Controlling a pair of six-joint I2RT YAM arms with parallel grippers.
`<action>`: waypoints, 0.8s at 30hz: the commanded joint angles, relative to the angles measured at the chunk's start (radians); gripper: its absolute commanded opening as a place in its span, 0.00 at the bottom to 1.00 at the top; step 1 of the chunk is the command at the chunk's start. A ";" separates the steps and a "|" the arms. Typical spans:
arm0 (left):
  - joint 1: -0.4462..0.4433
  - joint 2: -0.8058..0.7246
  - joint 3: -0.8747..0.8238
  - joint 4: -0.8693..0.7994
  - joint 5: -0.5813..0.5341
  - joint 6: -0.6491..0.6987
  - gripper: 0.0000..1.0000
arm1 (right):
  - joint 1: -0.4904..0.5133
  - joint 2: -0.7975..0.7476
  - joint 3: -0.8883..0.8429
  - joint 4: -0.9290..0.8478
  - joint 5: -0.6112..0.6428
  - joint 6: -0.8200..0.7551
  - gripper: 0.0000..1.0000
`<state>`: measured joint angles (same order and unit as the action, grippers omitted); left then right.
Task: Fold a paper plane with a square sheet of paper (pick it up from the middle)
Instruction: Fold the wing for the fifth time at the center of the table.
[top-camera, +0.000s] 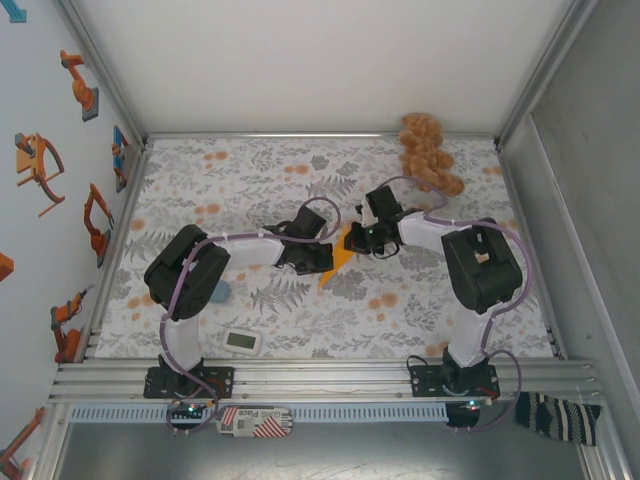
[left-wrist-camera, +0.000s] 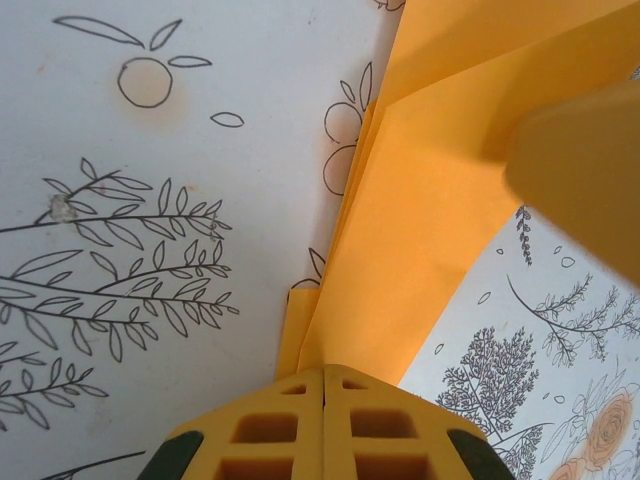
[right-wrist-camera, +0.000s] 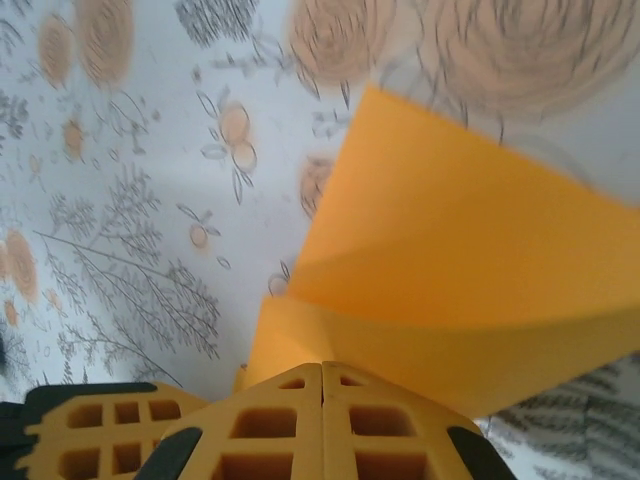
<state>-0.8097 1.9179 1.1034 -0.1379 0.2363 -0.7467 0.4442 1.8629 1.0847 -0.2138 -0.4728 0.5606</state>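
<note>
Left gripper: yellow fingers pressed flat together on one end of a thin bright orange sheet of paper, which is creased into overlapping layers. In the left wrist view the sheet runs from 6 o'clock up toward 1 o'clock.

Right gripper: yellow fingers likewise closed tight, pinching the same sheet from the 2 o'clock side. In the right wrist view a broad folded flap spreads toward 3 o'clock.

Sheet position: centre of the counter, between the two grippers, over a white cloth printed with grey leaves and pale-orange flowers. Whether it touches the cloth cannot be told.

Lumpy tan-brown plush toy: far edge of the cloth at 1 o'clock, well apart from the sheet.

Small white rectangular device: near edge at 7 o'clock, beside the left arm's base.
</note>
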 joint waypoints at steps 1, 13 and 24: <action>-0.001 0.027 -0.036 -0.085 -0.022 -0.005 0.00 | -0.012 0.044 0.036 -0.053 0.027 -0.073 0.00; 0.001 0.027 -0.037 -0.098 -0.012 0.007 0.00 | -0.026 0.157 0.136 -0.152 0.053 -0.124 0.00; 0.006 -0.025 0.089 -0.026 0.026 0.057 0.05 | -0.027 0.199 0.096 -0.195 0.092 -0.098 0.00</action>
<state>-0.8097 1.9141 1.1309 -0.1581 0.2409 -0.7208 0.4267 1.9949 1.2270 -0.3393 -0.4637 0.4625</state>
